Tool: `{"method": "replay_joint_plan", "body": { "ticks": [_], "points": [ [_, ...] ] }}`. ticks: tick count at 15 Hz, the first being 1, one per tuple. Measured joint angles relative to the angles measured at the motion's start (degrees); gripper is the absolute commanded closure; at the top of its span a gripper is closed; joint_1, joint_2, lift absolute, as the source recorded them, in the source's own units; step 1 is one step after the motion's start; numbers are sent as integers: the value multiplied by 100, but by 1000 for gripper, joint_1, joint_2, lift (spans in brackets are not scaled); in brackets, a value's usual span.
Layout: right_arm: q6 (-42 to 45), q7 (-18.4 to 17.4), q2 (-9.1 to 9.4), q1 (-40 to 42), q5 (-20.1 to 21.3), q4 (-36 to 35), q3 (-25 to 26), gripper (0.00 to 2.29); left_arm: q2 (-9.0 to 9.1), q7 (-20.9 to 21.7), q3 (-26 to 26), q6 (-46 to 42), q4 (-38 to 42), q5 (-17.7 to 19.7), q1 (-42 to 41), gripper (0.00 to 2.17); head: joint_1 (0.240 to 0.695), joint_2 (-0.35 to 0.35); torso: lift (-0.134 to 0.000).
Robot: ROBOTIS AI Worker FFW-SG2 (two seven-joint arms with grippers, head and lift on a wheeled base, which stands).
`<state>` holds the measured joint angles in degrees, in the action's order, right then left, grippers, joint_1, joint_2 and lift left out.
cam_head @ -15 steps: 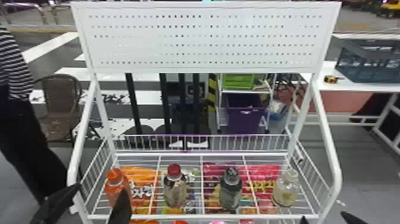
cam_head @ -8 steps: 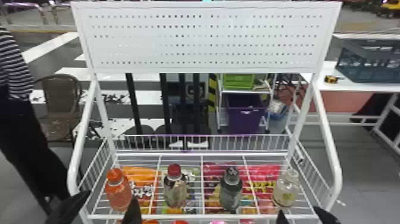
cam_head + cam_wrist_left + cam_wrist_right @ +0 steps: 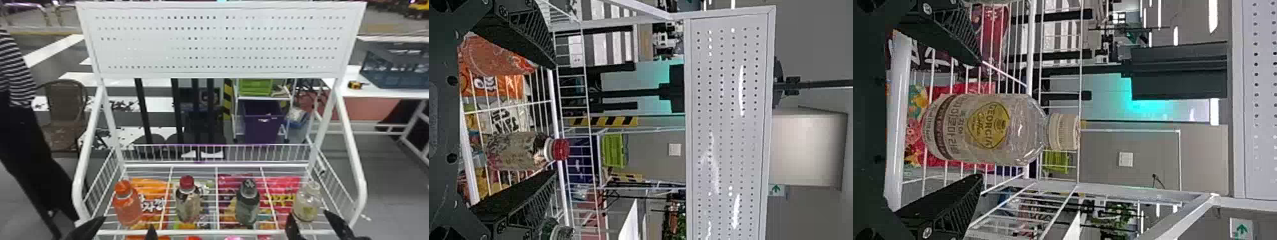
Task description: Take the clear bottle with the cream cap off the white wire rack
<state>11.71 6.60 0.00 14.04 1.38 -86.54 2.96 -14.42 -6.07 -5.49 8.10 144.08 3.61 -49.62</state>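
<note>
R gripper (image 3: 307, 213) has moved left & in toward the clear btl w/ cream cap (image 3: 305, 204), which stands upright at the near right of the white wire rack (image 3: 191, 232). Its claw is spread, one finger each side, no pinch yet. Looks roughly lined up; next prob. a bit fwd, then close. L gripper (image 3: 127, 221), also spread & empty, has drifted right, near the rack's front edge.

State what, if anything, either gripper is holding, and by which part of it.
Nothing is held: the left gripper is open and empty; the right gripper is open too, with gaps either side of the clear bottle.
</note>
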Motion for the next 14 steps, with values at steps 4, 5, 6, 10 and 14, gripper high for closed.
{"method": "replay_joint_plan", "body": {
  "ticks": [4, 5, 6, 10, 14],
  "points": [
    [39, -207, 0, -125, 75, 22, -93, 97, -8, 0, -27, -23, 8, -10, -34, 137, 499, 0, 0],
    [36, -204, 0, -182, 79, 56, -94, 97, -10, -2, -29, -23, 16, -10, -34, 137, 499, 0, 0],
    [33, -202, 0, -245, 78, 100, -94, 97, -13, -6, -31, -19, 21, -10, -32, 137, 499, 0, 0],
    [22, -189, 0, -520, 58, 339, -88, 755, -17, -36, -32, -5, 63, -25, -43, 137, 499, 0, 0],
    [-4, -186, -1, -439, 22, 220, -63, 1538, -10, -75, -29, -3, 109, -77, -28, 137, 499, 0, 0]
  ]
}}
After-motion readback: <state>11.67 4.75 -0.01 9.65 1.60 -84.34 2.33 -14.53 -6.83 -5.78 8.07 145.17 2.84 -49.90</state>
